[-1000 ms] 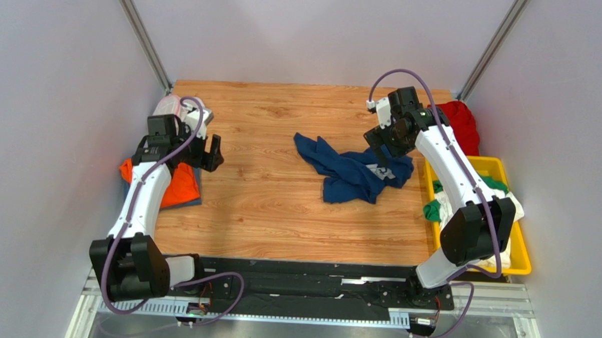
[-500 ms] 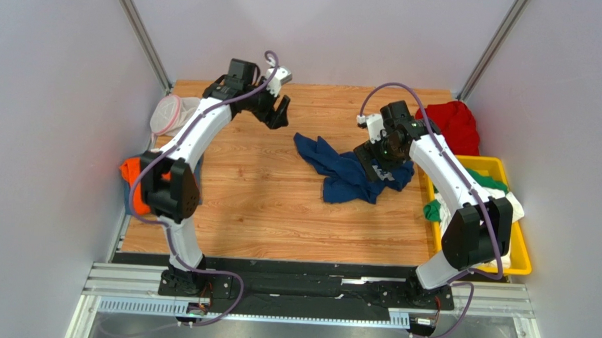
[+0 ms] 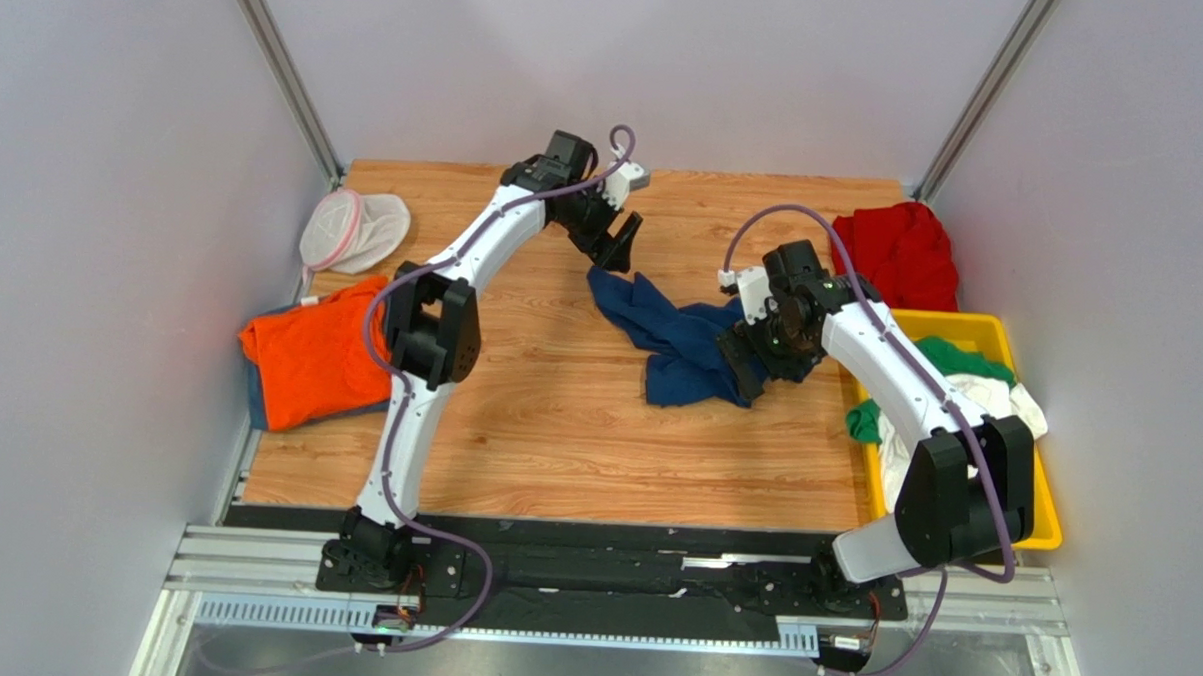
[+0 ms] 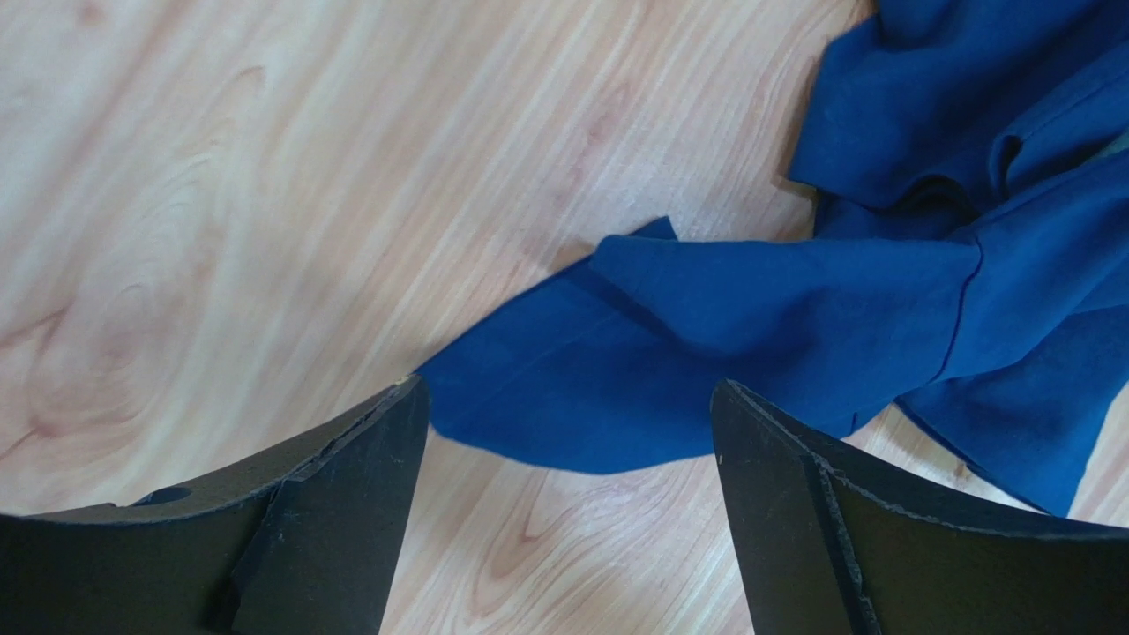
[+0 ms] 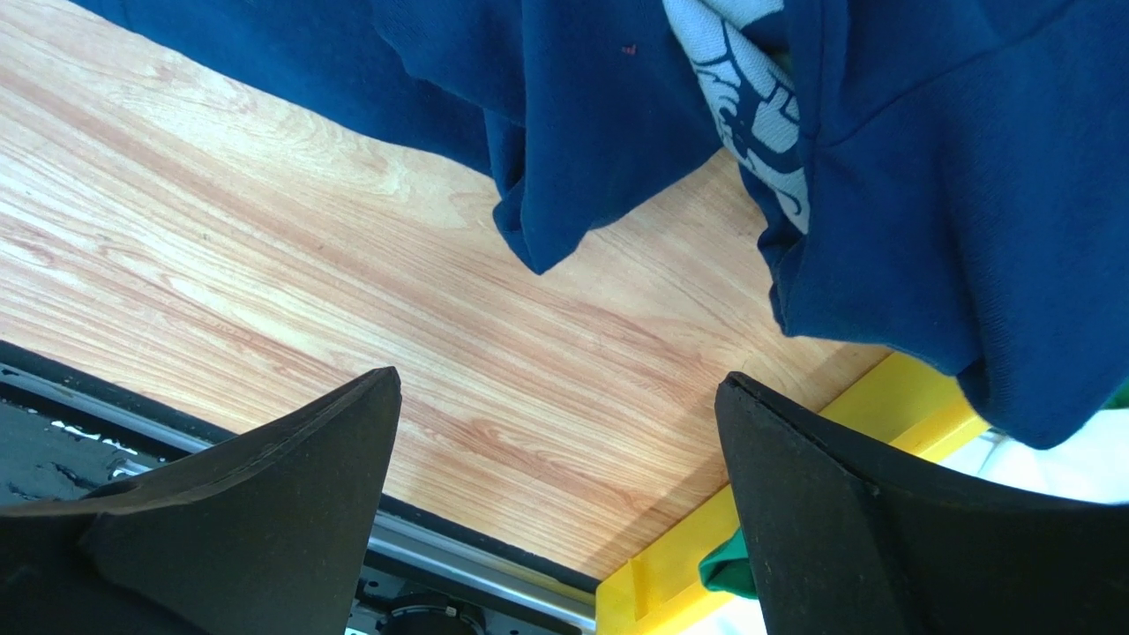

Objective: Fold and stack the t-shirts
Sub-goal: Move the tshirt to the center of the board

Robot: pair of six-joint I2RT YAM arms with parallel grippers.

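On the worktop (image 3: pixel 530 411), navy shirt (image 3: pixel 683 341) crumpled; left claw (image 3: pixel 614 241), right claw (image 3: pixel 751 362) flank it, wide open, empty, likely to spread it.

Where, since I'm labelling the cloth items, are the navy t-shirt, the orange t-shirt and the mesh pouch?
navy t-shirt (image 3: pixel 686 341), top external view, crumpled middle.
orange t-shirt (image 3: pixel 314 361), top external view, middle of the cloth.
mesh pouch (image 3: pixel 349 227), top external view, white mesh centre.

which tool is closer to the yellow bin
Right. The right tool hovers over the navy t-shirt beside the yellow bin; the left tool is across the shirt, at its far tip.
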